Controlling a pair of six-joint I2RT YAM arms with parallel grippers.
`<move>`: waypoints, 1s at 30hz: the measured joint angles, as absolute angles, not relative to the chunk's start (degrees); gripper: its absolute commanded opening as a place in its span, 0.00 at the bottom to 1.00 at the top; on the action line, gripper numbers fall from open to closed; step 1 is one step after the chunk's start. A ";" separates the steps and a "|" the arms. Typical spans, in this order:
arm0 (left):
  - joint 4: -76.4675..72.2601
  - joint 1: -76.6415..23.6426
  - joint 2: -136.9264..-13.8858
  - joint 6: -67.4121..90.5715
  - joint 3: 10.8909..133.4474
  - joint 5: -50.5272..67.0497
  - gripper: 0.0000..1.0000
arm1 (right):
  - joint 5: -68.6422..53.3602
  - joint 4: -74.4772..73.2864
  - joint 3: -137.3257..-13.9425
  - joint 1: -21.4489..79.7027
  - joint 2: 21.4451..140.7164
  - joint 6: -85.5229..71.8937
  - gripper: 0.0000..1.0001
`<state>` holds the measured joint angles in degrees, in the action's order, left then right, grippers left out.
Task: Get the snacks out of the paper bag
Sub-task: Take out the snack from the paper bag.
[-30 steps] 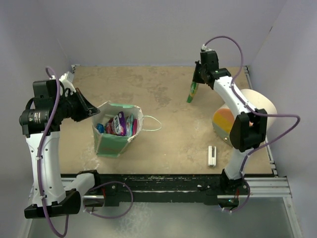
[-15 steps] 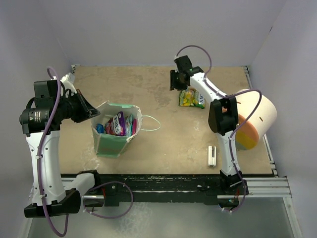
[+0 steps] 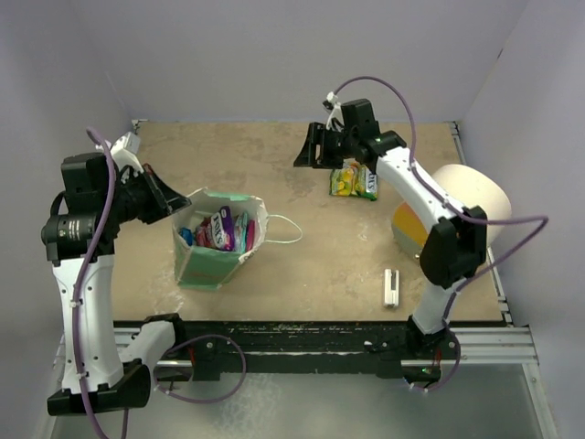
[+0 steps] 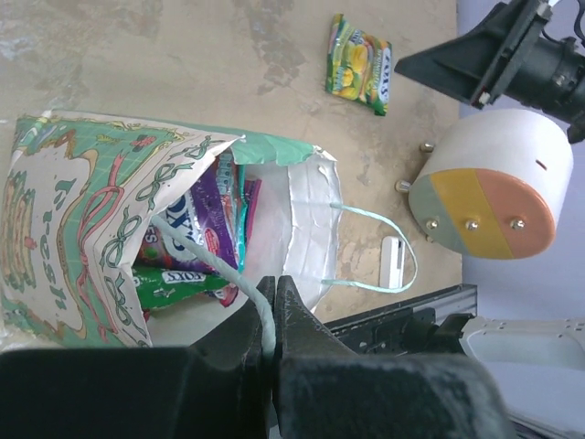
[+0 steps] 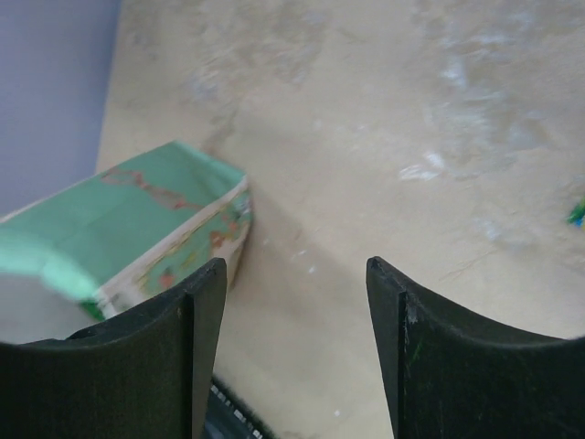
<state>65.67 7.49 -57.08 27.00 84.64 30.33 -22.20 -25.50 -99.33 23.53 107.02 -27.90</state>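
while the sandy table point(image 3: 320, 265) fills most of the top view, the biggest thing on it is the cream cylinder point(image 3: 471, 192) with an orange end, lying at the right edge and no part of the job. the paper bag point(image 3: 206, 265) stands at the left, mouth up and open. beside its far-left side is the left gripper point(image 4: 271, 291), jaws pressed together on one string handle point(image 4: 206, 256), which seems to hold the mouth open. the right gripper point(image 5: 294, 274) hangs over the far middle of the table, jaws apart and empty. several snacks point(image 3: 222, 229) are inside the bag, purple, pink and green packets standing on edge. one yellow-green packet point(image 3: 354, 179) lies flat on the table, just right of the right gripper and well apart from the bag. a small white stick point(image 3: 391, 286) lies near the right arm's base. the step in hand looks like the reach for another packet: the right gripper needs to travel left and nearer, come down through the bag's mouth, and close on one packet's top edge without dragging the bag over.
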 measured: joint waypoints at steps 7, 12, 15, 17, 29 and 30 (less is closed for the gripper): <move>60.64 7.49 -53.82 28.12 80.62 34.30 0.00 | -23.31 -21.69 -90.74 32.53 93.58 -32.86 0.64; 59.42 7.49 -53.28 28.51 78.89 35.51 0.00 | -20.27 -17.45 -87.33 41.43 89.19 -37.41 0.57; 59.16 7.49 -53.25 28.51 78.83 35.77 0.00 | -16.82 -15.57 -86.61 46.76 88.88 -39.70 0.53; 59.13 7.49 -53.19 28.49 78.83 35.81 0.00 | -13.89 -15.05 -86.46 50.11 89.01 -40.66 0.50; 59.81 7.49 -53.17 28.40 78.83 35.79 0.00 | -2.00 -13.47 -87.96 60.69 96.75 -42.54 0.49; 60.01 7.49 -53.15 28.40 78.83 35.79 0.00 | -1.04 -13.61 -88.07 61.14 97.49 -42.76 0.50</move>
